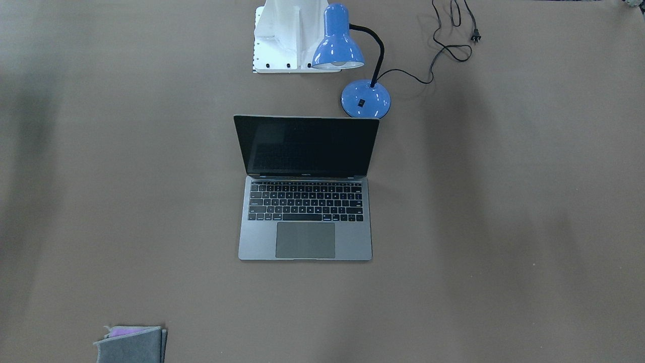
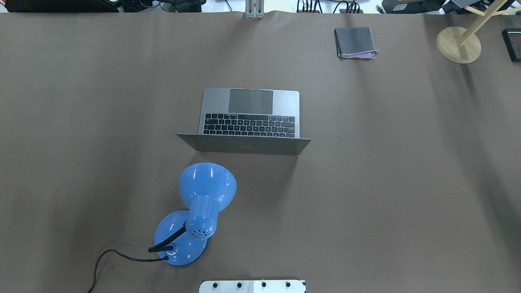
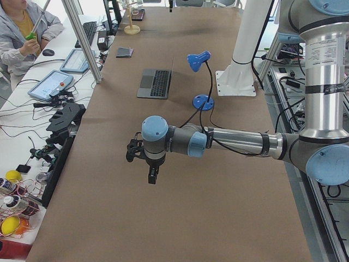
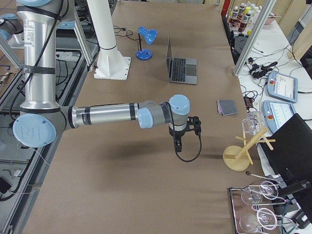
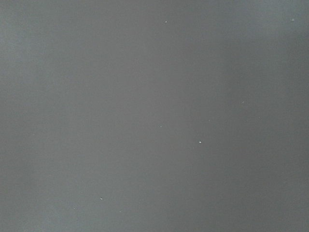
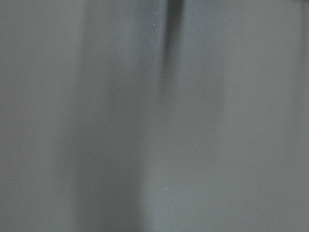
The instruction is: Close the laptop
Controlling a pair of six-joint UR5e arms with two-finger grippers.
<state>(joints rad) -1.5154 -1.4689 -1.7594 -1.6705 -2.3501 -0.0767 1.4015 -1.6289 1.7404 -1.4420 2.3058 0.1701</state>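
In the front-facing view, the slim grey metal laptop (image 1: 305, 222) lies at the middle of the brown-covered table (image 1: 504, 227). It is open, with its dark screen upright and its black keyboard and trackpad toward the bottom of the frame. A glossy blue desk lamp (image 1: 336, 43) with a black gooseneck stands just above and right of the lid. Its round base is just beside the lid's upper right corner. Its black cord (image 1: 453, 48) trails to the upper right, the plug lying loose. A white robot mount (image 1: 282, 45) fills the top centre, and a folded grey felt cloth (image 1: 132, 345) lies at the lower left.

In the overhead view the laptop sits at the centre with its lid back facing the bottom of the frame. The lamp is lower left of it and the cloth is at the upper right. A pale wooden stand (image 2: 459, 44) is in the far upper right corner.

The left side view shows the left gripper (image 3: 152, 176) hanging over bare table in the middle of the frame. It is well apart from the laptop near the top. Whether its claw is apart or together, I cannot tell.

The right side view shows the right gripper (image 4: 178, 144) at the centre, likewise well apart from the laptop higher up. Its claw state also cannot be told.

Both wrist views show only blurred, bare table surface.
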